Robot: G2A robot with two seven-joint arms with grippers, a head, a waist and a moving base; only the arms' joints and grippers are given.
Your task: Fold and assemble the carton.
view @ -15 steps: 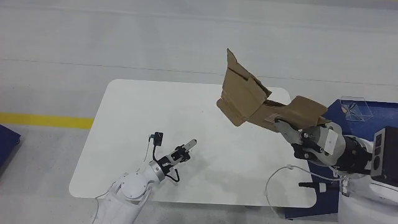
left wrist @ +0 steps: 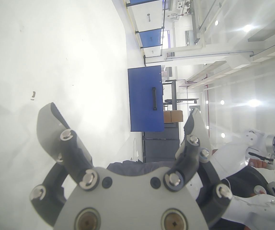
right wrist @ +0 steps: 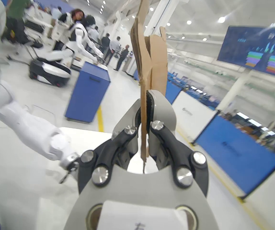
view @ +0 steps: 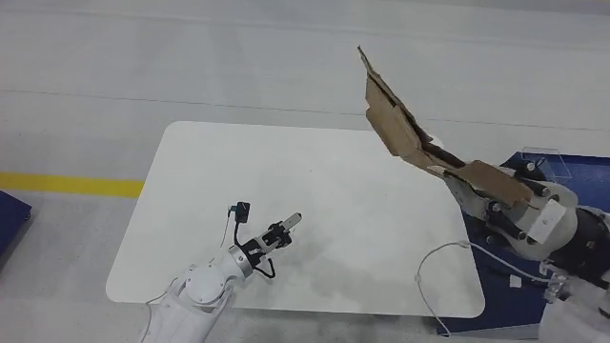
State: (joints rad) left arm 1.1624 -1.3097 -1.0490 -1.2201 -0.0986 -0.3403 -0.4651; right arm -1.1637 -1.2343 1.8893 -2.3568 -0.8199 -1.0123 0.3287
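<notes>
Carton: we find the flat-packed brown corrugated-cardboard carton (view: 393,114) held in the air over the far right corner of the counter. It is tilted steeply and seen almost edge-on from above, touching no surface.
Carton panels: in the right wrist view we see the layers pressed close together, with the flaps standing up past the grip.
Right fingers (right wrist: 162,111): drawn narrow and clamped on the carton's lower edge, one on each face of the board.
Left fingers (left wrist: 53,120): spread wide and holding nothing, low over the near left part of the counter and well apart from the carton.
Counter: a white counter with rounded corners (view: 315,171).
Surroundings: a blue cabinet (left wrist: 146,96) stands on the floor beyond the counter's edge.
</notes>
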